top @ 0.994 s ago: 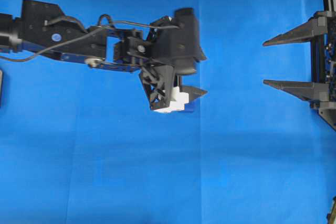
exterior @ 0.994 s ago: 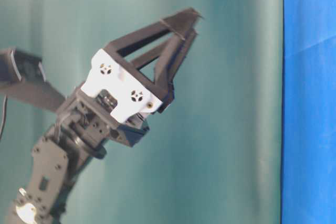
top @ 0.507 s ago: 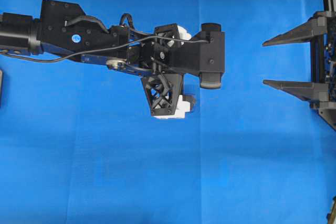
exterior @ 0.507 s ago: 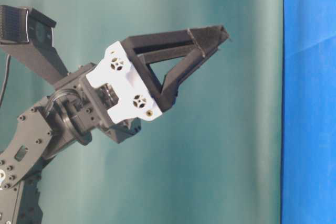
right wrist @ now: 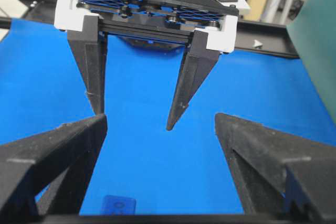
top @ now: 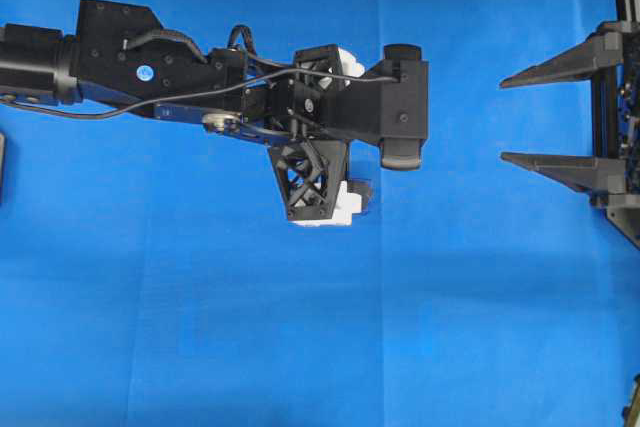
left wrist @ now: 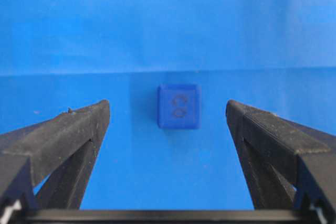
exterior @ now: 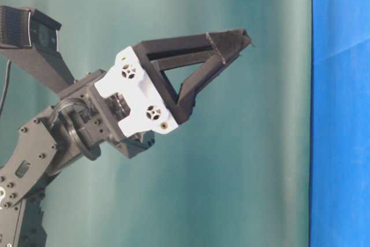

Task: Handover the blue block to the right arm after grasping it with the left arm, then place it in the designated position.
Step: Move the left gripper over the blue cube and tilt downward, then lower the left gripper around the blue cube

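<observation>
The left gripper (left wrist: 168,111) has its jaws spread wide with nothing between them, and in the left wrist view the two black fingers (left wrist: 63,135) sit at the lower left and lower right of the frame with the block (left wrist: 178,106) dead centre in the gap, a bit past the tips. My guess is that's deliberate: it's lined up so the cube falls right down the middle before it comes down to grab, and the jaws are wide so there's slack on both sides. In the overhead view the left arm (top: 200,82) stretches in from the left edge to about the middle of the frame, tilted down at the cloth (top: 300,347), and it hides most of the block there. The right gripper (top: 520,117) sits at the far right edge, also spread wide and holding nothing, fingers pointing left toward the middle, well apart from the left one. Looks like it's parked waiting for the handover. The block itself rests flat on the cloth, untouched by anything. It's a small dark-blue cube with rounded edges, noticeably darker than the cloth, with a faint dark marking on its top face, sort of two stacked curly shapes. The right wrist view catches just a bit of it at the bottom edge, left of centre. No drop spot is marked anywhere that I can see.
</observation>
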### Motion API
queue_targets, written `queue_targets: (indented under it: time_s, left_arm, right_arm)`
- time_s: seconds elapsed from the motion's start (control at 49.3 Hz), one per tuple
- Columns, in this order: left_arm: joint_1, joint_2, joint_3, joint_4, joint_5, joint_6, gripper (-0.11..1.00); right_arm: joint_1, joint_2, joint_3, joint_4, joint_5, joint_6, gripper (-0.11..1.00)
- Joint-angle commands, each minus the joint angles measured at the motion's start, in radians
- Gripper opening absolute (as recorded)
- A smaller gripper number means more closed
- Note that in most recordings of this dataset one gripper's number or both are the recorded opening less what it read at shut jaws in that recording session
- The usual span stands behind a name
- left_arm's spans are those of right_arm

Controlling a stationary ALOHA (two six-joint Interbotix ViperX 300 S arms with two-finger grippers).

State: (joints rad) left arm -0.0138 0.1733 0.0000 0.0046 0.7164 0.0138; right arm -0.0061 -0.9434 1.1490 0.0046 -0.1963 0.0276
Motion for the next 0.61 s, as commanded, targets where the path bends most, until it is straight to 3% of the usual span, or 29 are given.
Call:
queue_targets:
  time_s: [0.0,0.588]
  left_arm:
    - [0.0,-0.017,-0.023,0.003,-0.003,0.0,0.93]
    - [0.0,-0.017,-0.021,0.005,-0.003,-0.003,0.93]
  right_arm:
    - [-0.002,0.006,-0.028,0.003,-0.005,0.002,0.96]
    - [-0.002,0.006,-0.028,0.003,0.003,0.002,0.96]
